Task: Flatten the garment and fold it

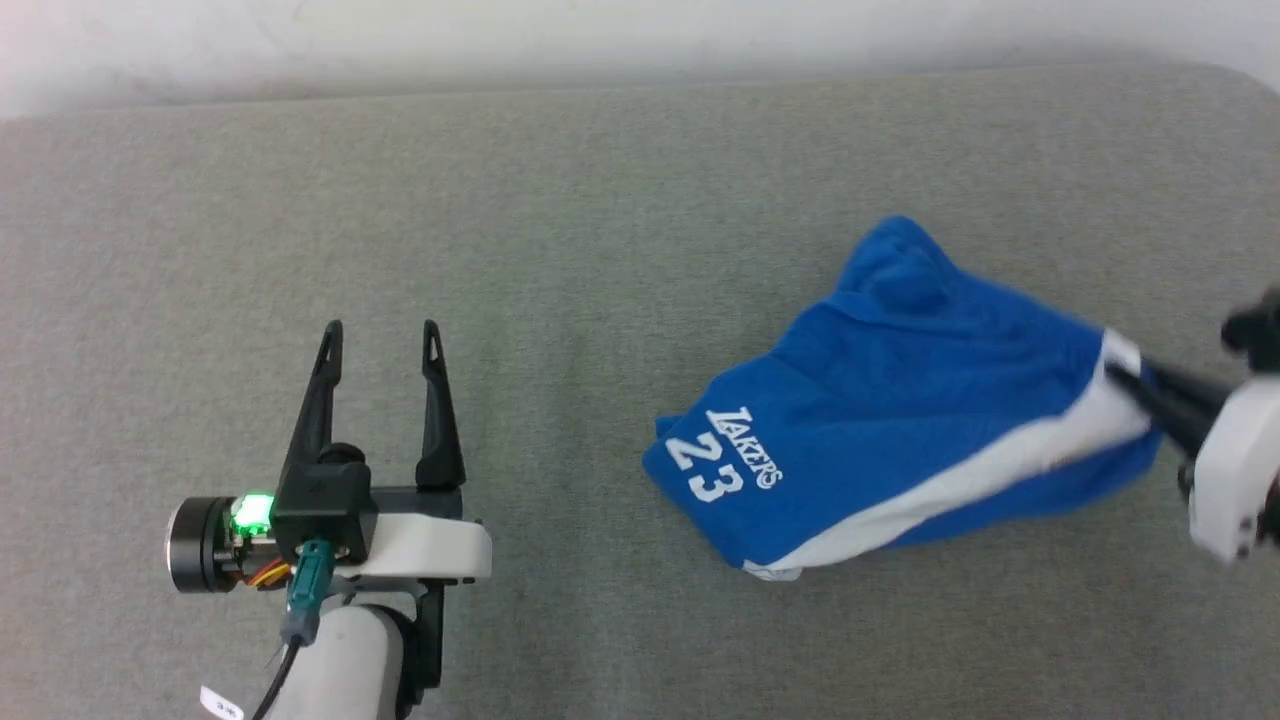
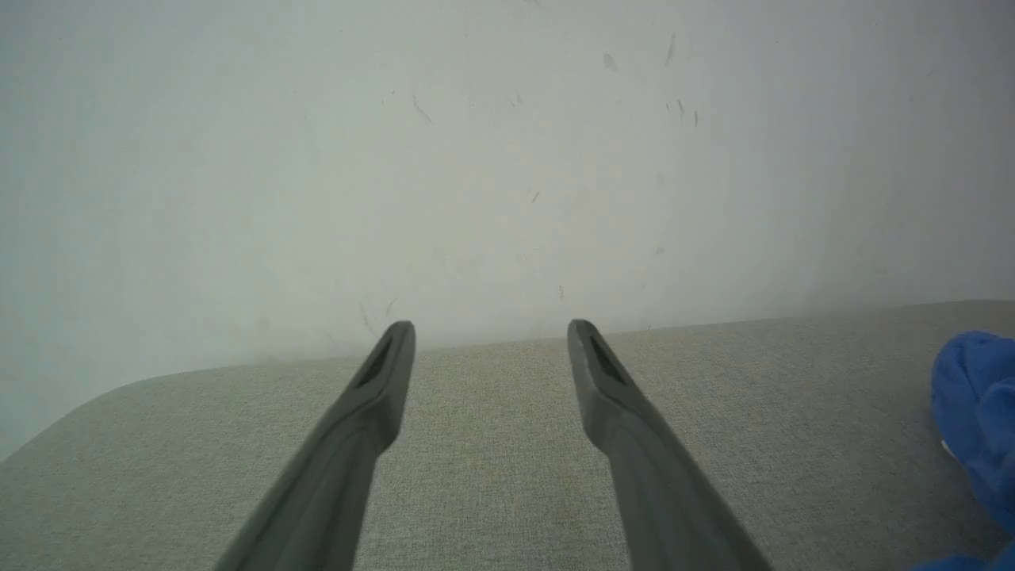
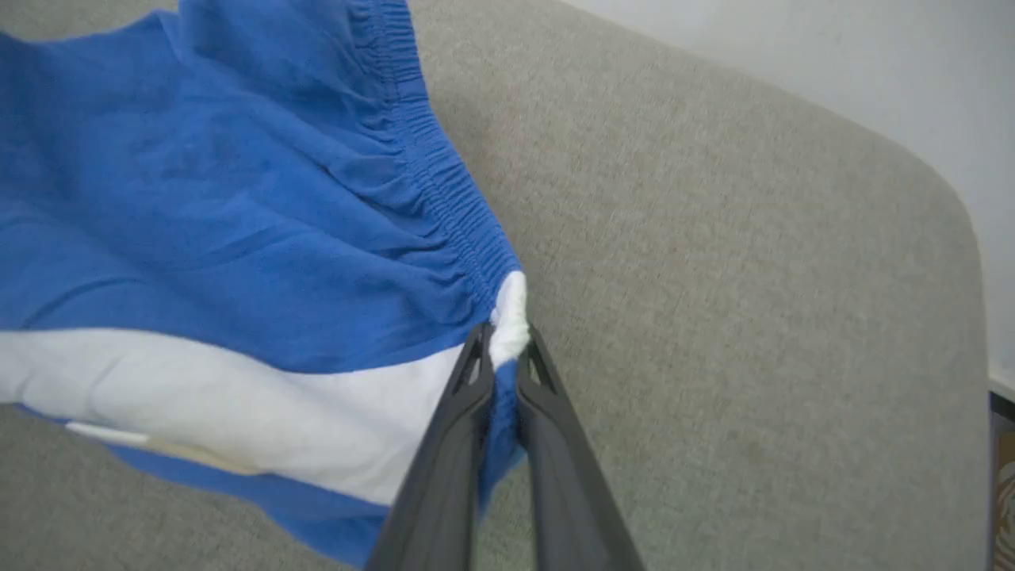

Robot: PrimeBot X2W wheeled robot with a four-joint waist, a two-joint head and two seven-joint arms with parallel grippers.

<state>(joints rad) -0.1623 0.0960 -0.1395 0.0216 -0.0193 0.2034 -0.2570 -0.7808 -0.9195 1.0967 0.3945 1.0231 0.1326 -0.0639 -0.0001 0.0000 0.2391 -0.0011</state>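
1. Support surface. The grey fabric-covered surface (image 1: 600, 200) extends beneath and around the left pincer (image 1: 380, 335) and the right pincer (image 3: 501, 337). A pale wall (image 2: 476, 159) stands beyond its far edge, ahead of the left pincer's fingertips.

2. Garment. The garment (image 1: 900, 400), a pair of blue shorts, lies bunched on the surface. It is well to the right of the left pincer, and one corner is at the tips of the right pincer. The fabric fans out from that corner.

3. Garment details.
- The white side stripe (image 1: 950, 480) starts at the right pincer's tips and runs away from them along the near edge.
- The gathered waistband (image 3: 444, 182) also starts at those tips and runs straight ahead of them.
- The white "LAKERS 23" lettering (image 1: 725, 465) is at the end farthest from the right pincer, on the side towards the left pincer.

4. Right pincer. Its fingers are pressed together, pinching the garment corner where the white stripe meets the waistband.

5. Left pincer. Its fingers are spread, with nothing between them, and stand clear of the garment. They do not touch the surface.
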